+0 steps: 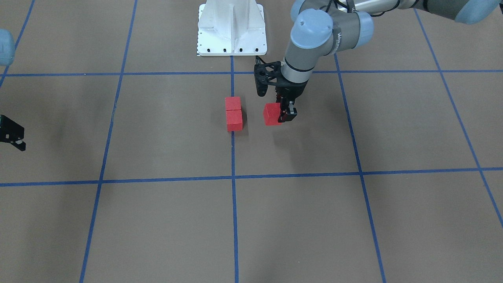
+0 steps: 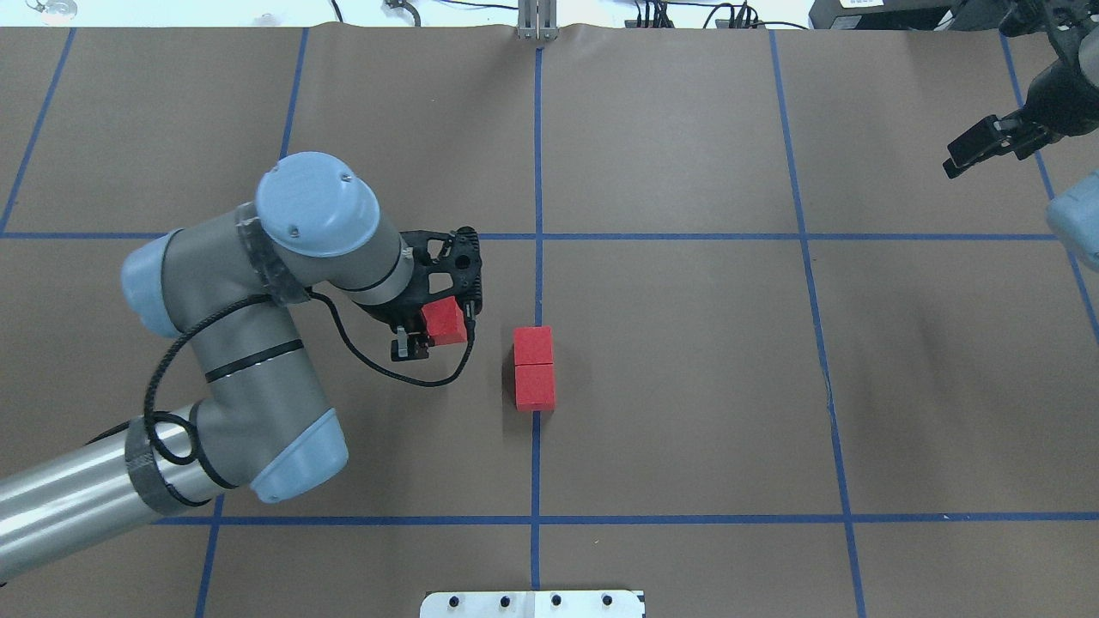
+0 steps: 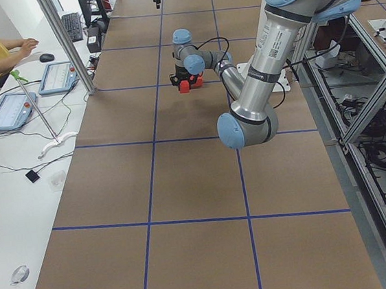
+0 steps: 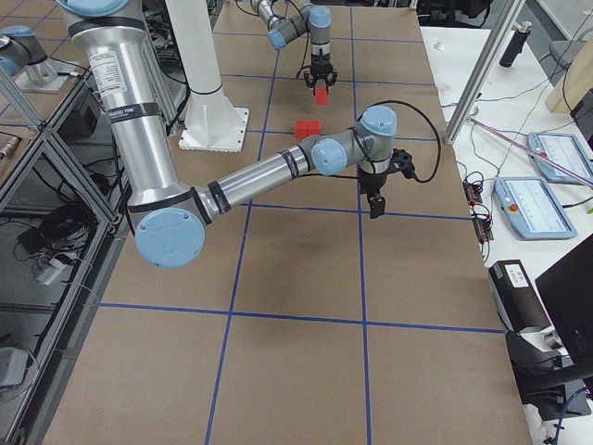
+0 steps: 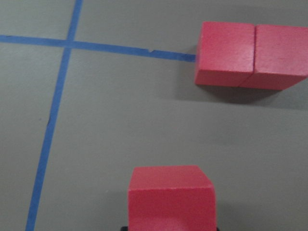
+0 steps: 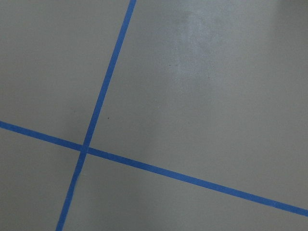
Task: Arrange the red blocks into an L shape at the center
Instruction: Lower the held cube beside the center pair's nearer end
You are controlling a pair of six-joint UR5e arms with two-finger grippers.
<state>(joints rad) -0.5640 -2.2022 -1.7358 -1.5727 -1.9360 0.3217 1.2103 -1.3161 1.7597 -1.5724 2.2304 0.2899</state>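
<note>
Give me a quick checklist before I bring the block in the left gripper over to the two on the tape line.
1. Grip: left gripper shut on the held red block: ok.
2. Base: the two placed red blocks touch, in a row on the blue tape line: ok.
3. Path: brown floor between the held red block and the pair is bare: ok.
4. Held red block square with the pair: cannot tell.
5. Held red block lifted clear of the floor: ok.
6. Right gripper far off over the table: ok.
</note>
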